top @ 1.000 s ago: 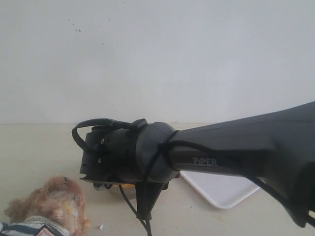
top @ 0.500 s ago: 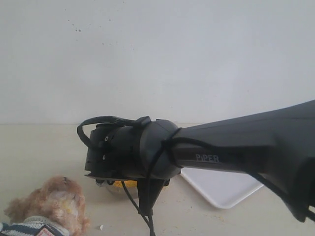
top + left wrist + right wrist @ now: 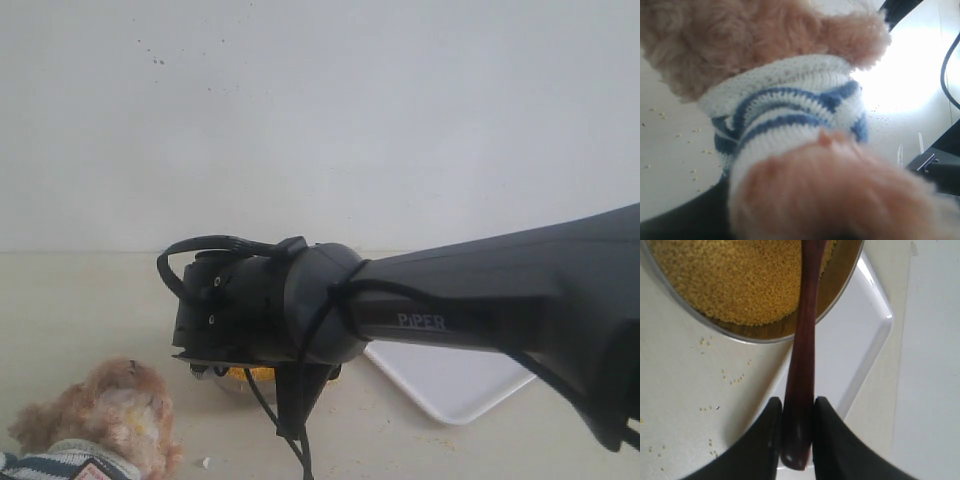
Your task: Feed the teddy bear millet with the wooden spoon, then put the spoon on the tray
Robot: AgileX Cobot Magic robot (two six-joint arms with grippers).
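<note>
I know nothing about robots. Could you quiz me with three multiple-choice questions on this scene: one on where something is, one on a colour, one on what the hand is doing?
1. The spoon reaches over: A a cup; B a plate; C the bowl.
2. The millet is: A yellow; B white; C green.
3. The right hand is: A open, empty; B shut on the spoon; C shut on a cloth.

Answers: 1 C, its stem crosses the steel rim. 2 A, the grains are bright yellow. 3 B, both fingers press the handle.
</note>
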